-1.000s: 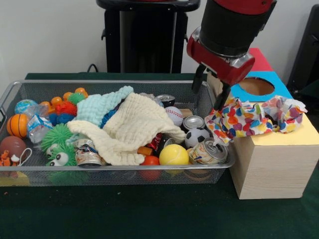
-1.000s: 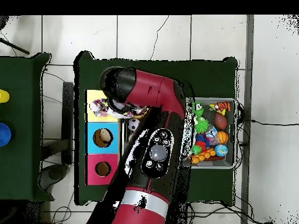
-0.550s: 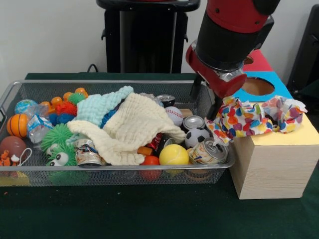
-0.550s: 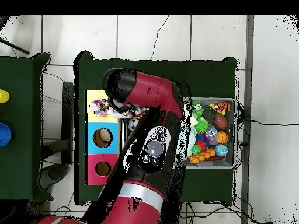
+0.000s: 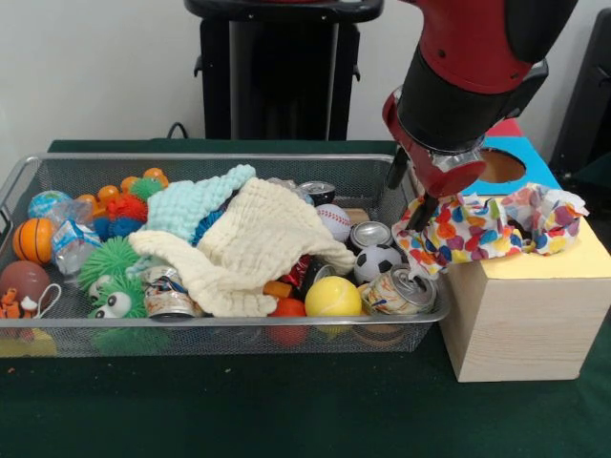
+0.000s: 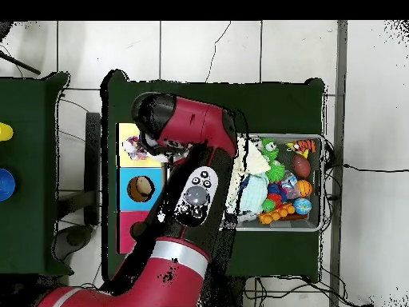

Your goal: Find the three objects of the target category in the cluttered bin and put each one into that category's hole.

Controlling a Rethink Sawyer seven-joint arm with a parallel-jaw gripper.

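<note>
Green table point(image 5: 286, 410), wire bin point(image 5: 220, 329), printed cans point(image 5: 399, 291)

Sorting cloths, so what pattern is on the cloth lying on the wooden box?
White cloth with multicoloured hearts, clearest in the front view.

Green table point(image 5: 286, 410), wire bin point(image 5: 220, 324), wooden box point(image 5: 520, 320) beside

Wire bin point(image 5: 29, 172) left of box point(image 5: 520, 315), patterned cloth point(image 5: 487, 227) atop box, cloths point(image 5: 253, 243) over bin's clutter
</note>
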